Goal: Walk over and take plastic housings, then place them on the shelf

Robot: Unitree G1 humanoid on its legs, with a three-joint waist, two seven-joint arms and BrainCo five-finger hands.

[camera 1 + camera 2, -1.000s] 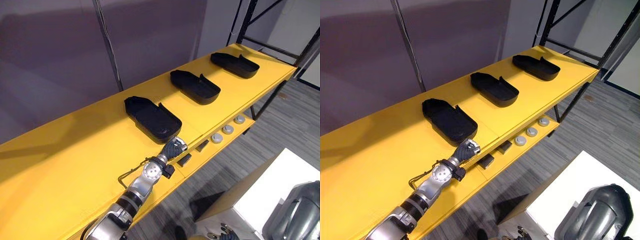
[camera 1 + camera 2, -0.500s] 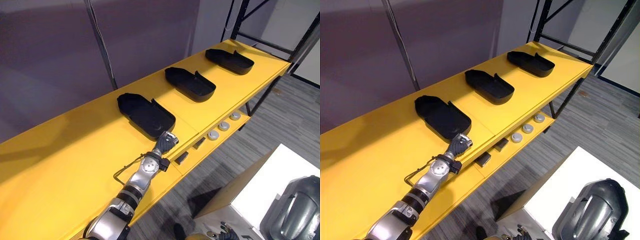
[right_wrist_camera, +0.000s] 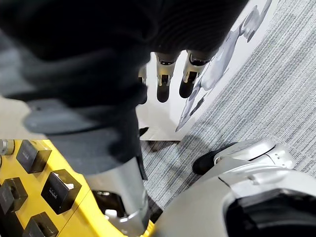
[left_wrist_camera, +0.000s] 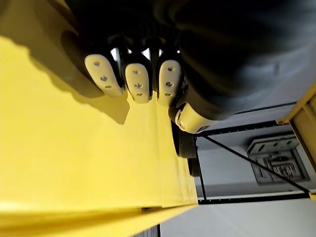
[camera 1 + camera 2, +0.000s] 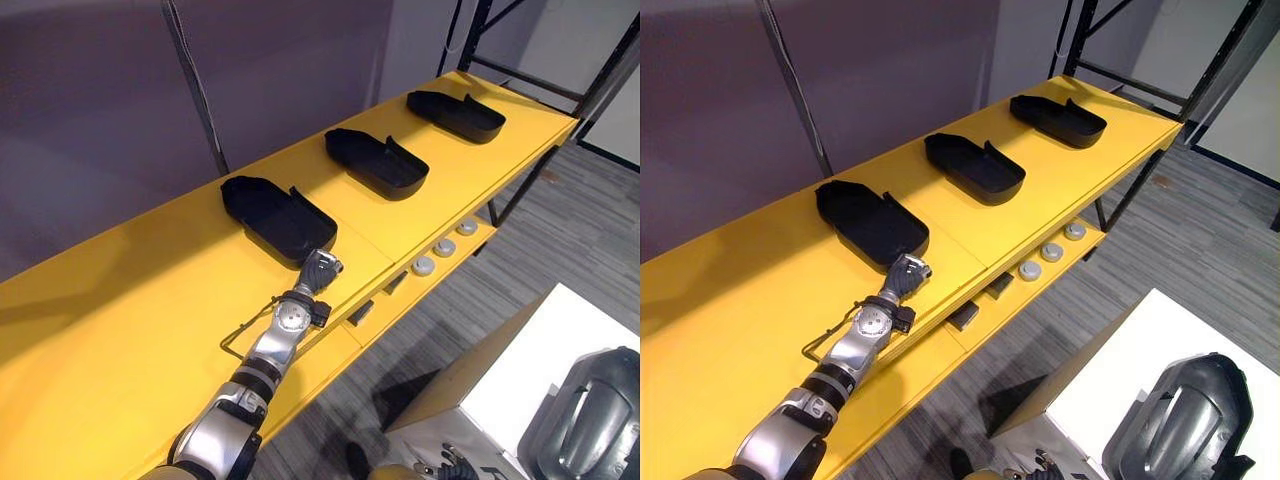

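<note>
Item, step in hand: we judge this the placing step at its close, with the nearest housing (image 5: 270,212) resting flat on the shelf (image 5: 150,300) and the left hand (image 5: 320,268) at its near end. Left hand: fingertips (image 4: 136,81) lie close against the housing's dark wall; we cannot tell whether they grip it or are slack. Right hand (image 3: 164,79): fingers hang straight and loose toward the floor, holding nothing. Next move, in our judgement: free the left hand and draw it back without dragging the housing toward the shelf edge, then turn away to fetch another. Item, containers: three black housings on the shelf, open side up, in a spaced row: nearest, middle (image 5: 375,162) and far (image 5: 455,110). We see nothing inside any of them. Item, lower tier (image 3: 86,210): holds grey discs (image 5: 423,265) and dark blocks (image 3: 57,190), apart from the task.
</note>
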